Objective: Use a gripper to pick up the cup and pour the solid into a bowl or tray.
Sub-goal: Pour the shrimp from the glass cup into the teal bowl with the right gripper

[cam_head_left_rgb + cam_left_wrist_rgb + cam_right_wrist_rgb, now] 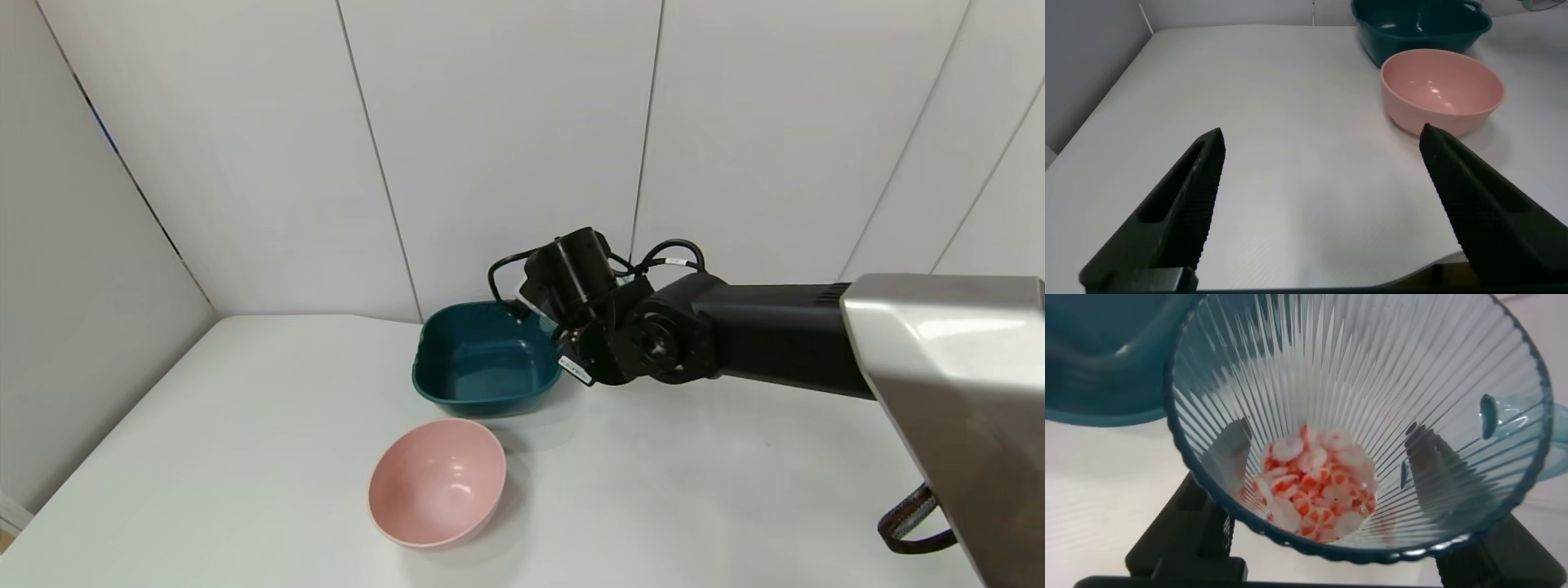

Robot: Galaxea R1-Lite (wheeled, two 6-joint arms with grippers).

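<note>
- Right gripper sits at the near-right rim of the basin. Its fingers are clamped on the cup from both sides, seen through the ribbed wall in the right wrist view.
- Cup is still loaded: the solid sits in a heap at the cup bottom, none visible in the basin.
- Judging by that, the pour hasn't started, or only just; the cup is next to the basin edge, not clearly over its middle.
- Risks: tipping this close to the rim could scatter pieces onto the table. The grip is on a ribbed tapered wall, so the cup may slip as the wrist rolls.
- Pink bowl stands just in front of the basin; strays could land there too.
- Head view hides the cup behind the wrist; only the right wrist view shows the contents and the grip.
- Left gripper is parked low over the near-left table, jaws wide apart. Its camera shows both dishes, not the cup.
</note>
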